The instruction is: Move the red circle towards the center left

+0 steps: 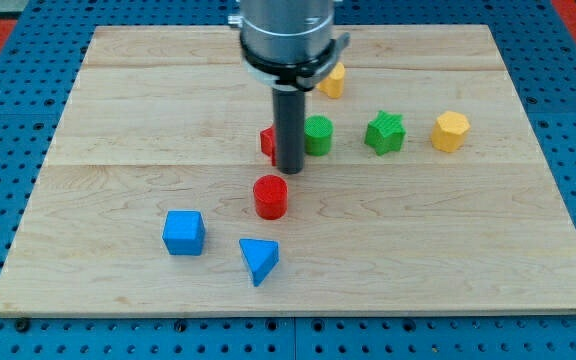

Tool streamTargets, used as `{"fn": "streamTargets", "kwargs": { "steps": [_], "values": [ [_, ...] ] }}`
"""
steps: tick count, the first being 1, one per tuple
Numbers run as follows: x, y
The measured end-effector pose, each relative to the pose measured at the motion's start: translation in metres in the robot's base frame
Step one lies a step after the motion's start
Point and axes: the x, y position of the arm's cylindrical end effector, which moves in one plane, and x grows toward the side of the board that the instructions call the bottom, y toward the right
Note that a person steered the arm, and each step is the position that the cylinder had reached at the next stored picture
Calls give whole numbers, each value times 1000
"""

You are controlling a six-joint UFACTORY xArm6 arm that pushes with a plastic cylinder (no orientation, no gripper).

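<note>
The red circle is a short red cylinder lying a little left of and below the board's middle. My tip is the lower end of the dark rod; it stands just above and slightly right of the red circle, very close to it. I cannot tell if they touch. A second red block is half hidden behind the rod on its left side.
A green cylinder sits right of the rod, then a green star and a yellow hexagon. Another yellow block lies near the top. A blue cube and blue triangle lie at bottom left on the wooden board.
</note>
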Motion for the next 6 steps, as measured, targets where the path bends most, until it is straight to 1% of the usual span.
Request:
{"fn": "streamTargets", "kwargs": {
  "steps": [1,2,3,4,5,6],
  "values": [
    [-2,25],
    [-4,-30],
    [-17,-57],
    [-17,-73],
    [-2,-78],
    [-4,-3]
  ]
}}
